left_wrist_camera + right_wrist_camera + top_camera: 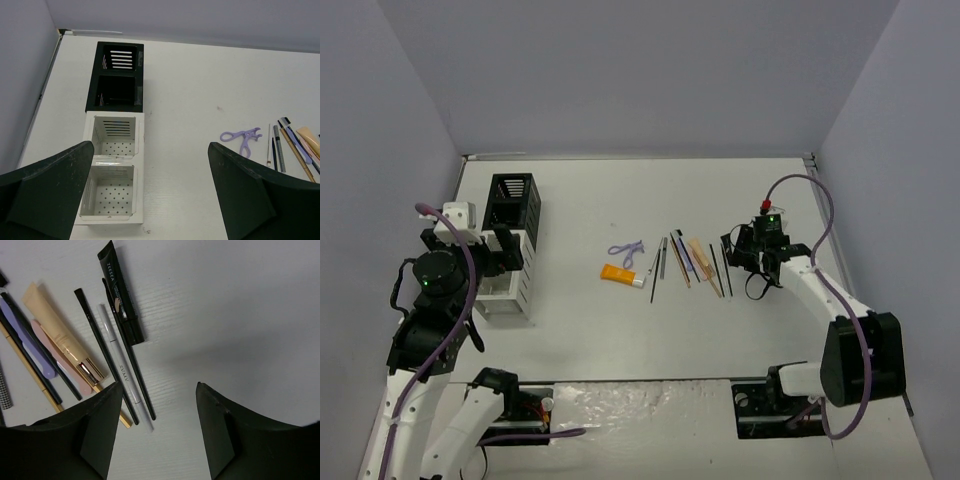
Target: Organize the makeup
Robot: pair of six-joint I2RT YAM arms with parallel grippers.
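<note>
Right gripper (159,386) hangs spread, empty, pencils (120,370) at ten o'clock; left gripper (150,145) spread above rack (140,165); black tube (122,297) reads ZEESEA.

**Colours on my worktop**

My left pincer (151,145) and right pincer (159,386) are both matt black. The worktop (580,335) beneath them is white. The rack (141,165) is half black and half white, and the white half is dotted with small holes and slots.

Among the makeup (678,258), the tube (618,272) is orange with a white cap, and the looped tool (242,138) is pale purple. I also see:

- a black tube (121,295) with white lettering
- a beige tube (57,332) banded in gold
- a grey pencil (120,365)
- a lilac stick (25,335)
- a pink stick (60,357)
- a black-and-white checked pencil (5,392)
</note>
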